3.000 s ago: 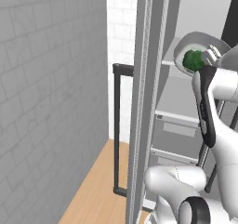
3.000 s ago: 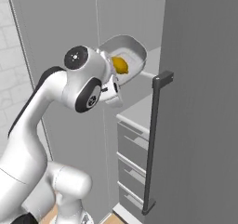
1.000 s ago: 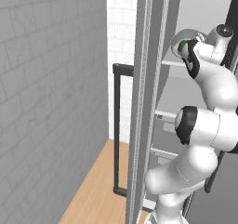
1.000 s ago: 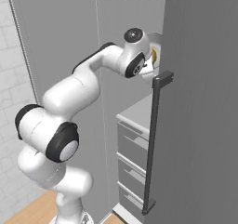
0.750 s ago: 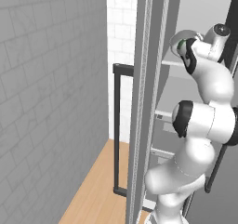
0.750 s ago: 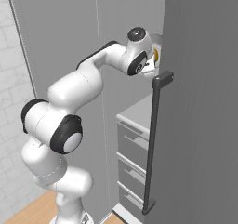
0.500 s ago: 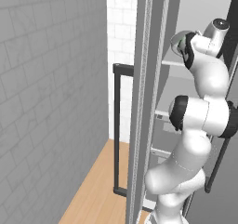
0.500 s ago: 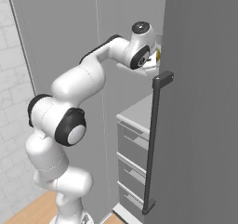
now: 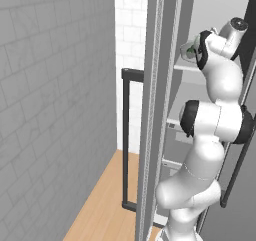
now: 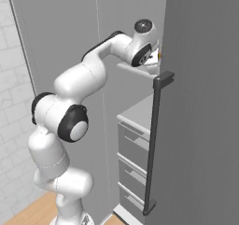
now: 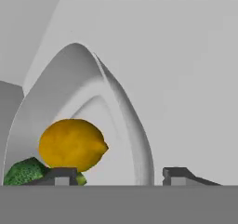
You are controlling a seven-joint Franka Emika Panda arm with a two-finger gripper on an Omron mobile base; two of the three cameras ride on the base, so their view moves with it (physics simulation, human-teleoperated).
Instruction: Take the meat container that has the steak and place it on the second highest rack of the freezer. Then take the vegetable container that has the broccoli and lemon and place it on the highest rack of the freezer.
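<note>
The vegetable container (image 11: 125, 111), a white tray seen edge on, rests inside the freezer (image 10: 200, 126) on the highest rack (image 9: 186, 68). It holds the yellow lemon (image 11: 72, 145) and, beside it, the green broccoli (image 11: 25, 172). My gripper (image 11: 118, 174) is open, its fingertips (image 11: 179, 174) standing apart on either side of the tray's near rim, with a clear gap on the lemon's side. In the left base view the broccoli (image 9: 190, 50) peeks out beside my wrist. A sliver of lemon (image 10: 159, 55) shows at the door's edge. The meat container and the steak are out of view.
The freezer's open door with its long dark bar handle (image 10: 151, 140) stands close on my right. Grey drawers (image 10: 133, 149) sit below the shelves. A grey tiled wall (image 9: 55, 110) and a wooden floor (image 9: 105, 205) lie to the left, with another dark handle (image 9: 126, 135) there.
The arm has set the tray down on the top shelf, and the fingers, shut on its rim before, now stand apart from it.
</note>
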